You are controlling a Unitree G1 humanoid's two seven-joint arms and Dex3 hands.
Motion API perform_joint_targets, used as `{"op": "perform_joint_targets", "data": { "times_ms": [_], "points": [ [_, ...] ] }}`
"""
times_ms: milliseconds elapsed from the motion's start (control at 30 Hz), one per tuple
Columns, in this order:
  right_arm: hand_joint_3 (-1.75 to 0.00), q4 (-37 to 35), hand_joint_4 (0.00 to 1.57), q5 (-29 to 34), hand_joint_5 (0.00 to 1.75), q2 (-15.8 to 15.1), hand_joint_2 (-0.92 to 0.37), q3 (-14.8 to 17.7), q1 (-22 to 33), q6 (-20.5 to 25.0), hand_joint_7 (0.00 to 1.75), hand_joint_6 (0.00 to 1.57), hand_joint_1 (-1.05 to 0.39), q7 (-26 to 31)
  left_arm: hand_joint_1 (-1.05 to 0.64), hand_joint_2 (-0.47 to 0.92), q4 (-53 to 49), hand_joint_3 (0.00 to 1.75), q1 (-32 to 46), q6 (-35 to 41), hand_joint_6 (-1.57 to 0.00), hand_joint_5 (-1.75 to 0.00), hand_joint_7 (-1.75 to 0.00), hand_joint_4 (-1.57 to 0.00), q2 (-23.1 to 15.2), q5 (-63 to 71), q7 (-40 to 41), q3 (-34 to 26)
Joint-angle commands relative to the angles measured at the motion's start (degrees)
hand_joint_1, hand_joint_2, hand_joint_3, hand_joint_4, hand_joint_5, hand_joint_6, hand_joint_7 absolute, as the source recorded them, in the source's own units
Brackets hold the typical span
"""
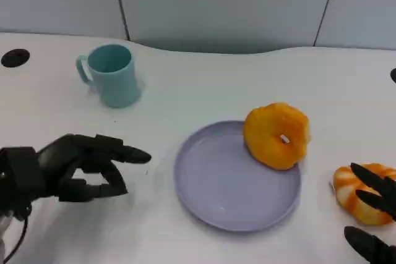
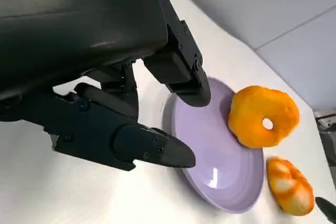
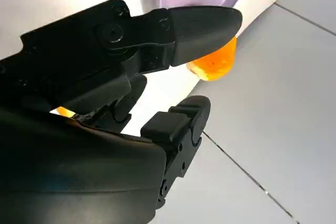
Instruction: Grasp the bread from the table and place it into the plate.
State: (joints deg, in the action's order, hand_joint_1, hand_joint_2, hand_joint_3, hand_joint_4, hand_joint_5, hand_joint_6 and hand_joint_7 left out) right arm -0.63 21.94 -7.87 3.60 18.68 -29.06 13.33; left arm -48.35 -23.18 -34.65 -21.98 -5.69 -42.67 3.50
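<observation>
The left hand (image 1: 74,168) hangs over the bare table at about 9 o'clock from the plate (image 1: 204,196), fingers apart and pointing toward it, holding nothing. Behind it, toward 11 o'clock, a teal mug (image 1: 111,73) stands upright, well clear of everything. The lilac plate sits in the middle, and a ring-shaped orange bread (image 1: 277,135) leans on its rim at roughly 2 o'clock, tilted up so its hole faces the robot; it looks only partly inside. Further right, a 2nd bread (image 1: 357,193), orange with pale stripes, lies on the table just beside the plate at about 3 o'clock. Its long axis seems to run from left to right. The right hand (image 1: 374,217) is right on it: dark fingers spread over its right side, 1 more below it, though I cannot tell whether they grip it or only hover. So the right hand is much the nearer, and from there the carry would go leftward, toward 9 o'clock, onto the plate.
</observation>
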Motion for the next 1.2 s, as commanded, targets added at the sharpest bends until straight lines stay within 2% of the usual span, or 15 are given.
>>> {"op": "perform_joint_targets", "data": {
  "times_ms": [33, 200, 267, 300, 333, 433, 533, 733, 767, 833, 867, 1200],
  "points": [
    [-0.31, -0.37, 0.92, -0.53, 0.07, -1.03, -0.92, 0.75, -0.48, 0.46, 0.00, 0.63, -0.35, 0.17, -0.47, 0.88, 4.66, 0.00, 3.29, 8.78, -0.63, -1.41, -0.79, -0.55, 1.59, -3.70, 0.47, -2.62],
    [-0.30, 0.12, 0.93, -1.23, 0.07, -0.70, -0.92, 0.61, -1.02, 1.88, 0.01, 0.64, -0.36, -0.14, -0.51, 0.90, 11.36, 0.00, 7.20, 18.95, -0.55, -1.48, -1.15, -0.55, 2.47, -4.79, 1.51, -3.36],
    [-0.30, 0.12, 0.94, -0.69, 0.09, -0.94, -0.92, 0.48, -0.91, 1.64, 0.00, 0.64, -0.35, 0.08, -0.52, 0.90, 14.43, 0.00, 8.84, 23.01, -0.53, -1.59, -1.36, -0.56, 2.83, -4.77, 2.91, -3.75],
    [-0.30, 0.12, 0.95, -0.65, 0.09, -0.91, -0.92, 0.47, -0.84, 1.67, 0.00, 0.64, -0.35, 0.14, -0.53, 0.90, 17.25, 0.00, 9.82, 26.66, -0.52, -1.62, -1.41, -0.56, 2.61, -4.19, 4.22, -3.61],
    [-0.30, 0.12, 0.93, -0.66, 0.08, -0.87, -0.92, 0.47, -0.80, 1.72, 0.00, 0.64, -0.35, 0.17, -0.54, 0.91, 19.50, 0.00, 10.51, 29.37, -0.48, -1.70, -1.57, -0.56, 2.40, -3.70, 5.17, -3.48],
    [-0.30, -0.03, 0.93, -1.59, 0.08, -0.77, -0.92, 0.48, -0.65, 1.48, 0.00, 0.64, -0.35, -0.21, -0.54, 0.91, 26.29, 0.00, 12.50, 38.21, -0.49, -1.74, -1.72, -0.62, 2.19, -1.73, 9.41, -3.00],
    [-0.31, 0.70, 0.92, -1.28, 0.08, -0.76, -0.92, 0.46, -0.29, 2.46, 0.00, 0.64, -0.36, -0.39, -0.50, 0.92, 26.85, 0.01, 12.59, 39.71, -0.53, -1.75, -1.74, -0.67, 2.21, 0.37, 11.56, -2.54],
    [-0.31, 0.96, 0.92, -1.25, 0.09, -0.75, -0.92, 0.43, -0.21, 2.81, 0.00, 0.64, -0.36, -0.46, -0.49, 0.92, 27.55, 0.01, 12.76, 40.56, -0.54, -1.75, -1.75, -0.69, 2.40, 0.99, 11.99, -2.64],
    [-0.31, 0.63, 0.92, -1.26, 0.09, -0.86, -0.92, 0.47, -0.31, 2.25, 0.00, 0.64, -0.36, -0.31, -0.49, 0.92, 27.11, 0.00, 12.20, 41.10, -0.54, -1.75, -1.75, -0.69, 1.49, 3.60, 12.77, -1.08],
    [-0.31, 0.20, 0.93, -1.28, 0.10, -0.99, -0.92, 0.51, -0.44, 1.54, 0.00, 0.64, -0.35, -0.12, -0.41, 0.85, 26.58, 0.02, 11.49, 41.82, -0.68, -1.75, -1.75, -0.80, 0.40, 7.00, 13.78, 0.85],
    [-0.30, 0.11, 0.93, -1.28, 0.10, -1.02, -0.92, 0.53, -0.46, 1.38, 0.00, 0.64, -0.35, -0.08, -0.40, 0.84, 26.52, 0.02, 11.34, 42.03, -0.70, -1.75, -1.75, -0.81, 0.24, 7.84, 13.99, 1.21],
    [-0.31, -0.89, 0.91, -1.42, 0.10, -1.66, -0.92, 0.97, -1.13, 0.55, 0.00, 0.64, -0.35, -0.23, -0.34, 0.82, 21.95, 0.03, 8.10, 40.89, -0.75, -1.75, -1.75, -0.88, -0.54, 11.27, 13.09, 3.73]
  ]
}}
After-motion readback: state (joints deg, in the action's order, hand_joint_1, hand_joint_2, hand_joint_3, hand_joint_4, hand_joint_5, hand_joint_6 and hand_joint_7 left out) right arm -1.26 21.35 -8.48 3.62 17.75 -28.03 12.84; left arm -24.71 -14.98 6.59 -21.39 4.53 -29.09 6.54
